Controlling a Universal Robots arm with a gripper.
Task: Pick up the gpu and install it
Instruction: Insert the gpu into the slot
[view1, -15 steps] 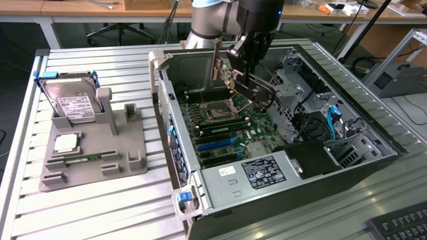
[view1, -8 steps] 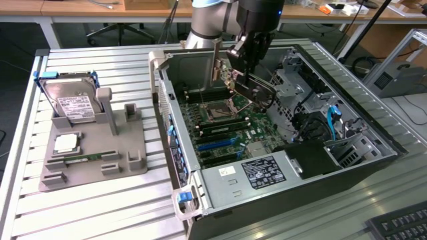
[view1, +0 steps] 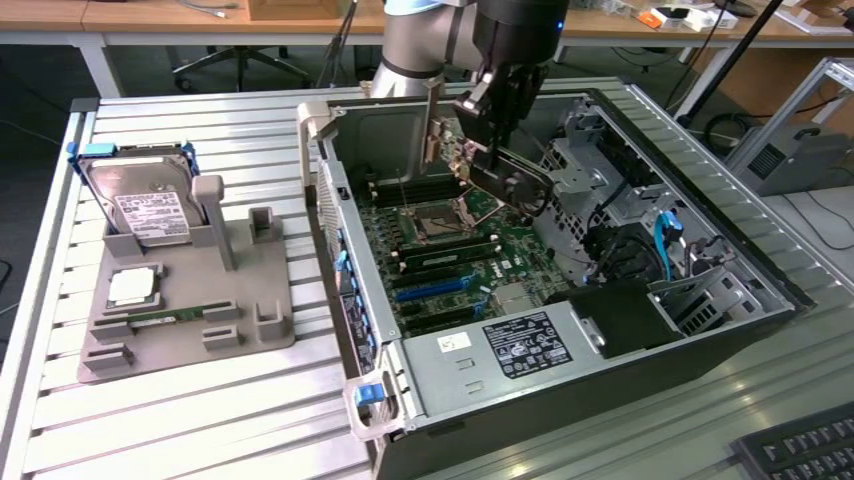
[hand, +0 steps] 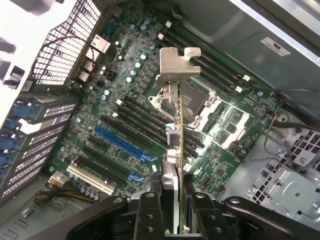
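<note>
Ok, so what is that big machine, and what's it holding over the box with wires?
That is a robot arm, a machine that bends like your arm. One picture comes from a camera standing off the arm; the other from a camera on its wrist, looking past its gripper, which pinches things. The gripper is shut on the gpu, a card with a silver end, held above the motherboard inside an open computer case. Beside the case, on the metal table, a grey holder carries a hard drive.

gpu (view1: 513, 178) above mobo (view1: 447, 262) in case (view1: 441, 362); tray (view1: 256, 292) exterior view's left
</note>
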